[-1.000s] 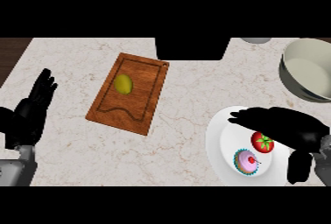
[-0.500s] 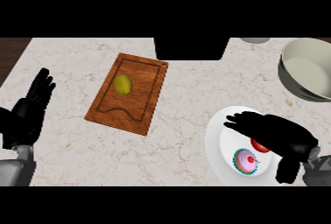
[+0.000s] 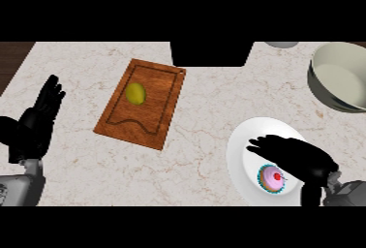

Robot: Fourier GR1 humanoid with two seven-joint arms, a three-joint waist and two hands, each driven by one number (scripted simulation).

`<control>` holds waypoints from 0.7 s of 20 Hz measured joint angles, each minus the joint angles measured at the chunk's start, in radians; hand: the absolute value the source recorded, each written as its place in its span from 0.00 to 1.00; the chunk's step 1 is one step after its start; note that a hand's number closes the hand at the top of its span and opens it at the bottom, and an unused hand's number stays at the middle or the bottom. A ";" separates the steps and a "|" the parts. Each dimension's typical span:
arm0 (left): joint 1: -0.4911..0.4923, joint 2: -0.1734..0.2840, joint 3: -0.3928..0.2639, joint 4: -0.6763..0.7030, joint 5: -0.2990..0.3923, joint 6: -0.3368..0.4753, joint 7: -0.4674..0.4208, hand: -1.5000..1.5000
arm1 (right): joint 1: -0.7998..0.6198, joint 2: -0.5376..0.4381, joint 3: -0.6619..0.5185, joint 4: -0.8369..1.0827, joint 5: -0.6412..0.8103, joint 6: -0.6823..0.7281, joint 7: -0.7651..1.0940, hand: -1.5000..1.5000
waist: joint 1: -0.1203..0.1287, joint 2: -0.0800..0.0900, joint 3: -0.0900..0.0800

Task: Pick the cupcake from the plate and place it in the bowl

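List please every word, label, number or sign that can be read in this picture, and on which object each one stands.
None: no readable text shows.
The wooden board, the plate, the bowl, the cupcake and the counter bear no letters, numbers or labels.

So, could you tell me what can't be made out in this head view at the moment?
- Whether the right hand touches the cupcake: the hand hides the cupcake's upper edge.
- The middle of the plate, hidden under the same hand.
- The bowl, cut off by the right edge.
- The grey object at the counter's far edge, cut off by the top band.
- The yellow-green item on the wooden board: too small to identify.
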 measured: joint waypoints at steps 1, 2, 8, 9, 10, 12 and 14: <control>0.012 -0.001 0.007 -0.010 0.000 -0.009 -0.001 0.50 | 0.013 0.006 -0.003 -0.001 0.012 -0.002 -0.006 0.00 | 0.000 0.000 0.000; 0.008 -0.004 0.011 -0.015 -0.006 -0.012 0.011 0.50 | 0.017 0.015 -0.011 -0.007 0.022 0.005 -0.008 0.00 | 0.000 0.000 0.000; 0.034 -0.014 0.046 -0.052 -0.017 -0.045 0.023 0.50 | 0.021 0.080 -0.031 0.039 0.097 -0.013 -0.027 0.00 | 0.001 0.000 0.000; 0.032 -0.025 0.045 -0.043 -0.027 -0.043 0.015 0.50 | 0.015 0.092 -0.037 0.044 0.105 -0.003 -0.025 0.00 | 0.001 0.000 0.000; 0.037 -0.031 0.046 -0.036 -0.034 -0.047 0.003 0.50 | 0.008 0.104 -0.039 0.059 0.116 0.001 -0.027 1.00 | 0.001 0.000 0.000; 0.030 -0.040 0.044 -0.056 -0.040 -0.043 0.029 0.50 | -0.006 0.122 -0.042 0.081 0.117 0.033 -0.031 1.00 | 0.001 0.000 0.000; 0.025 -0.046 0.047 -0.053 -0.049 -0.045 0.027 0.50 | -0.021 0.137 -0.027 0.124 0.139 0.022 -0.061 1.00 | 0.002 -0.001 -0.001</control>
